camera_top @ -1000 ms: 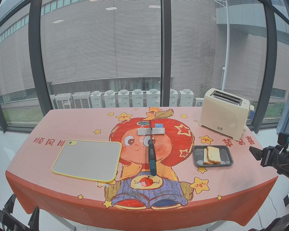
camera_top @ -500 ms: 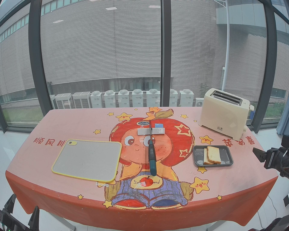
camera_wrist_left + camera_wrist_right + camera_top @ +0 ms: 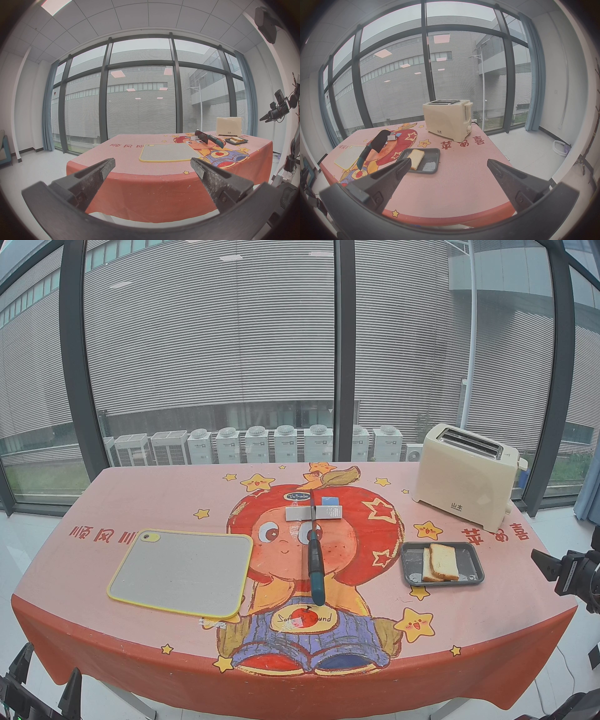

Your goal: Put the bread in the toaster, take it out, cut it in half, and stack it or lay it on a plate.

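The right fingers (image 3: 393, 176) stand wide open and hold nothing, off the edge of the desk (image 3: 462, 184). The bread (image 3: 415, 157), apparently two pale slices overlapping, lies ahead of them and well apart, in a dark tray (image 3: 432, 164). The toaster (image 3: 447, 120) stands beyond the tray, farther from the fingers. The left fingers (image 3: 93, 175) are also spread wide and empty, short of the desk's near edge, with the board (image 3: 168, 152) the nearest thing ahead of them.

The bread is likely light, soft and easily crushed or torn, so it wants a gentle pinch. The best hold is probably across the thickness at a crust edge, which is firmer than the crumb, on the upper slice where it rides over the other. The tray's low rim may block a flat approach, so coming from above looks safer. The tray itself may slide.
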You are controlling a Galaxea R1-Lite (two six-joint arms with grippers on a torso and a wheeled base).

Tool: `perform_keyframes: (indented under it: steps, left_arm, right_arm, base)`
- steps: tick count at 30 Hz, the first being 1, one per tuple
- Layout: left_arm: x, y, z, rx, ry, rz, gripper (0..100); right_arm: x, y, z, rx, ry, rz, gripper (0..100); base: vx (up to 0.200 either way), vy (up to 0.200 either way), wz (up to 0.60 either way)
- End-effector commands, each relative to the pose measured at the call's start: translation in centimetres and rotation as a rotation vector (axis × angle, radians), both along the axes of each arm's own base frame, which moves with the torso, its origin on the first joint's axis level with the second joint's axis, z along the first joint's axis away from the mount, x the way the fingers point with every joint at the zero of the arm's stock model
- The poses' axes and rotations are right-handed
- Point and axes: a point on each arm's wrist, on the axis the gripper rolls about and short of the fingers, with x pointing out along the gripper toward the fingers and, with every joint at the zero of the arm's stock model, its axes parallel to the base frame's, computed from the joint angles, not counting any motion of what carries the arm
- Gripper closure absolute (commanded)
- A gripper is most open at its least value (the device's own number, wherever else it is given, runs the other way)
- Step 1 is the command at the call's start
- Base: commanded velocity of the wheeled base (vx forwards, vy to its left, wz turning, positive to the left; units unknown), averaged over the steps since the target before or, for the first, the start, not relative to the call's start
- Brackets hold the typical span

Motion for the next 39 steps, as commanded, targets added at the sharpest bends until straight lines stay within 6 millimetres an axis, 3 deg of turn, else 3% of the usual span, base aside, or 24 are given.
perform_keyframes:
  steps: [1, 39]
  left_arm:
    - [0.1, 0.0, -0.5, 0.000, 0.019, 0.000, 0]
    - [0.1, 0.0, -0.5, 0.000, 0.019, 0.000, 0]
  right_arm:
    - [-0.7, -0.1, 0.3, 0.005, -0.026, -0.001, 0]
    - [-4.8, -1.2, -0.3, 0.019, -0.138, -0.003, 0]
  base:
    - [0.000, 0.000, 0.00]
    - [0.000, 0.000, 0.00]
